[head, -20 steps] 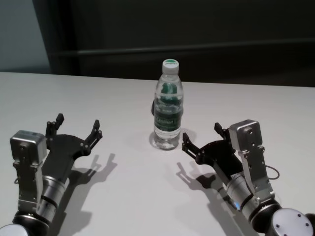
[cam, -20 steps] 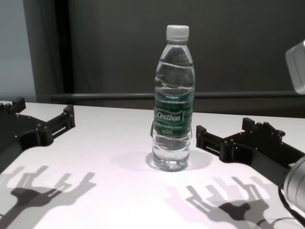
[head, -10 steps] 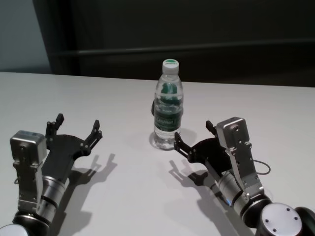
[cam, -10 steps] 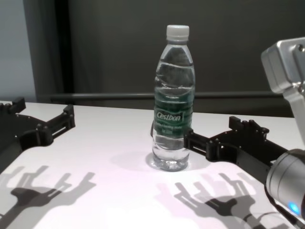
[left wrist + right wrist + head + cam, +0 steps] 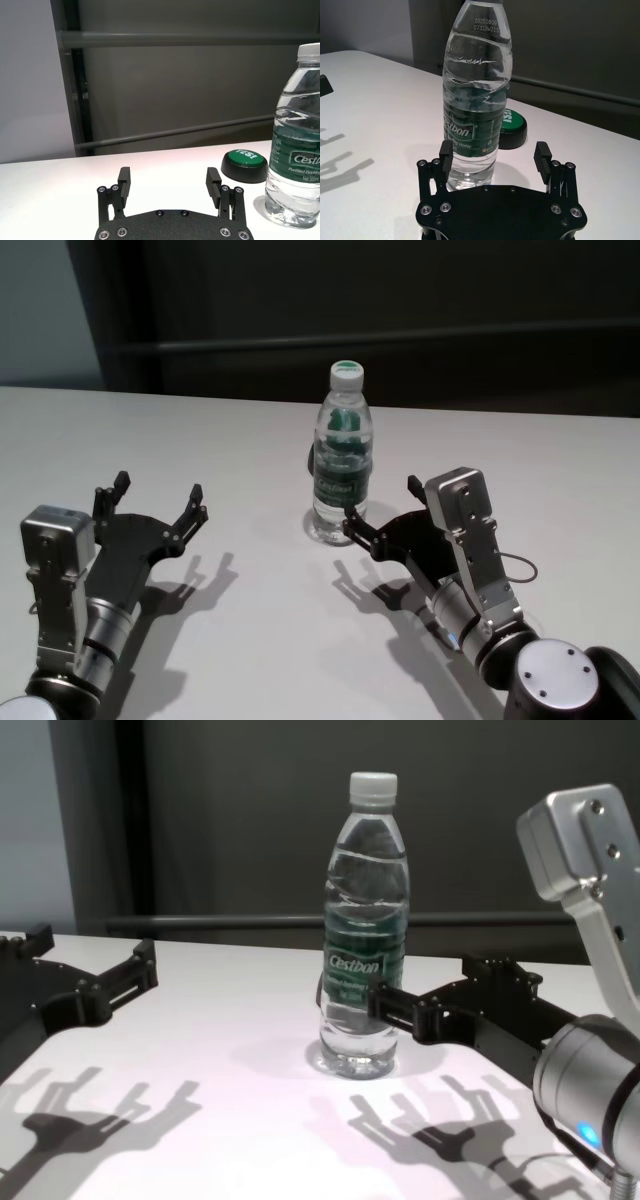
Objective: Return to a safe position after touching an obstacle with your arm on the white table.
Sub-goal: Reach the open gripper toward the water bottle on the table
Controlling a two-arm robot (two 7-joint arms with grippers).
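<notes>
The obstacle, a clear water bottle (image 5: 342, 455) with a white cap and a green label, stands upright on the white table (image 5: 230, 430). My right gripper (image 5: 381, 505) is open, low over the table just right of the bottle. One of its fingertips (image 5: 380, 1006) lies at the bottle's (image 5: 366, 920) lower part; I cannot tell whether they touch. In the right wrist view the bottle (image 5: 475, 100) rises just past that finger of the gripper (image 5: 493, 150), off to one side of the gap. My left gripper (image 5: 160, 490) rests open, apart from the bottle, at the table's left.
A dark button with a green top (image 5: 245, 160) sits on the table just behind the bottle and shows beyond it in the right wrist view (image 5: 512, 122). A dark wall with a horizontal rail runs behind the table's far edge.
My right gripper has slid left toward the bottle, bringing one finger up to its lower part. The bottle stays upright in place. The left arm has not moved.
</notes>
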